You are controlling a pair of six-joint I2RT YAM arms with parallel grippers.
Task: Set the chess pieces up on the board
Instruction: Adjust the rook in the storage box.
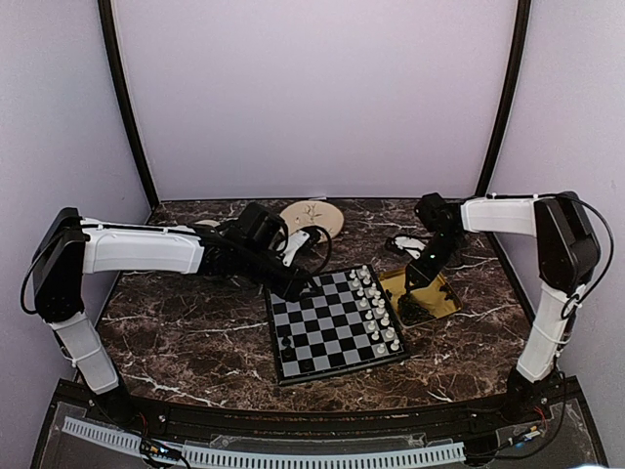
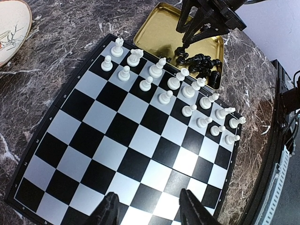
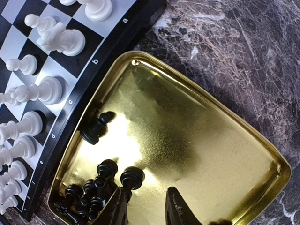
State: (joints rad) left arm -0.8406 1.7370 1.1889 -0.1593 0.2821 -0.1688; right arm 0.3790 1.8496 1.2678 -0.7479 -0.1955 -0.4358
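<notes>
**Right gripper over the tray, left gripper over the board**

The right gripper [image 3: 146, 199] hangs low inside the yellow tray [image 3: 201, 140], its fingers spread with only bare metal between them. The black chess pieces [image 3: 91, 194] lie heaped just to its left in its own view. One pawn's head sits right beside the left fingertip, and I cannot tell if they touch.

The left gripper [image 2: 149, 208] hovers above the board [image 2: 117, 129], fingers parted and pinching nothing. Empty squares lie directly beneath it. Ahead of it stand two rows of white pieces [image 2: 165, 96], and the tray lies beyond them.
</notes>
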